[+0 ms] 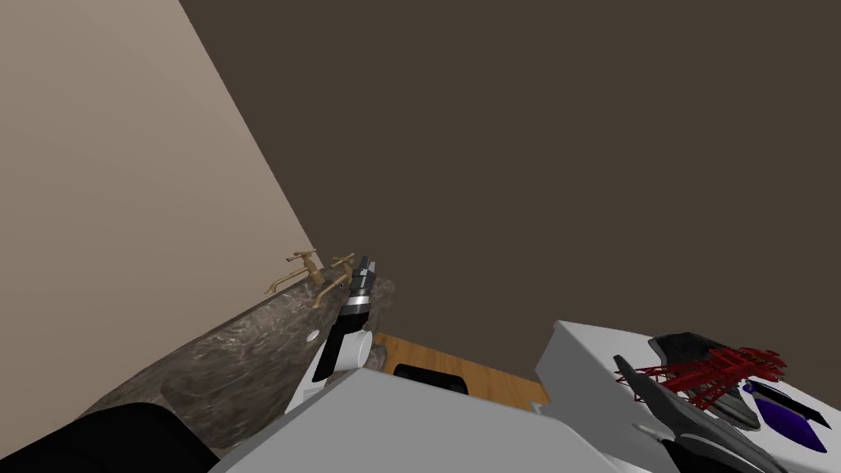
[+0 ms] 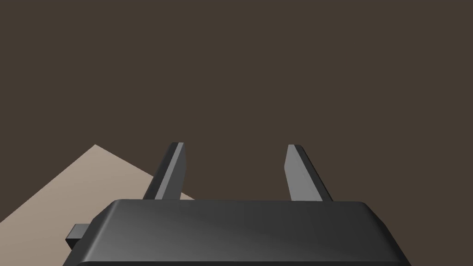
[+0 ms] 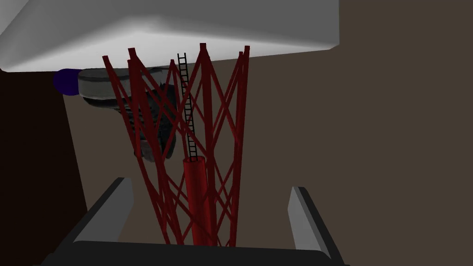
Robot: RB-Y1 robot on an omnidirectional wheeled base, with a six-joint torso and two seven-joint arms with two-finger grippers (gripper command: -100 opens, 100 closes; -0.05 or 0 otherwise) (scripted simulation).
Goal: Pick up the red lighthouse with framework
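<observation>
The red lighthouse [image 1: 716, 371] is a lattice tower lying on its side on a white surface [image 1: 583, 361] at my right. In the right wrist view its red framework and central tube [image 3: 197, 198] run straight out from between my right gripper's [image 3: 209, 184] fingers. Those fingers [image 3: 300, 208] stand wide apart on either side of the lattice without pressing it, so the gripper is open. My left gripper [image 1: 364, 275] is raised over a stone counter far to the left, and it is open [image 2: 235, 152] with nothing between its fingers.
A dark grey object [image 3: 115, 87] and a purple one [image 1: 784, 415] lie right beside the lighthouse on the white surface. A mottled stone counter [image 1: 246, 353] with brass taps [image 1: 308, 275] runs along the beige wall. A strip of wooden floor [image 1: 460, 369] lies between them.
</observation>
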